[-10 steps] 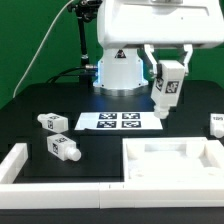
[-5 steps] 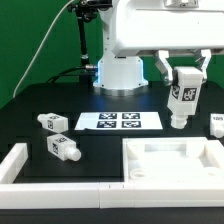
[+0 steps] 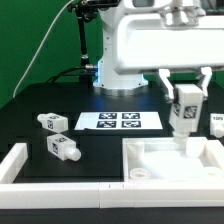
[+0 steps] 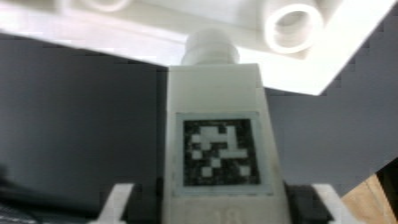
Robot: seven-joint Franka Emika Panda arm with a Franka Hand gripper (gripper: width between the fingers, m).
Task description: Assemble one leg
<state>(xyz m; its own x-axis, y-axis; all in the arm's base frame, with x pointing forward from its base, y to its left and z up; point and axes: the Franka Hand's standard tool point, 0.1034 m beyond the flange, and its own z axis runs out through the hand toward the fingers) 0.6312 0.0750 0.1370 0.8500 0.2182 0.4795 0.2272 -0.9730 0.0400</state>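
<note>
Gripper (image 3: 186, 98) clamped on the leg (image 3: 183, 118), upright w/ peg end down, prob. to drop into the white panel's (image 3: 160, 176) corner recess (image 4: 285, 30). Leg hangs just above panel's far edge, at the exterior view's right. Contact unclear.

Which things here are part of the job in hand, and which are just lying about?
In use: the tool, the held leg, the white panel with leg holes.

Lying about, from the exterior view's left: white corner rail, far leg, near leg, marker board, right-edge leg.
</note>
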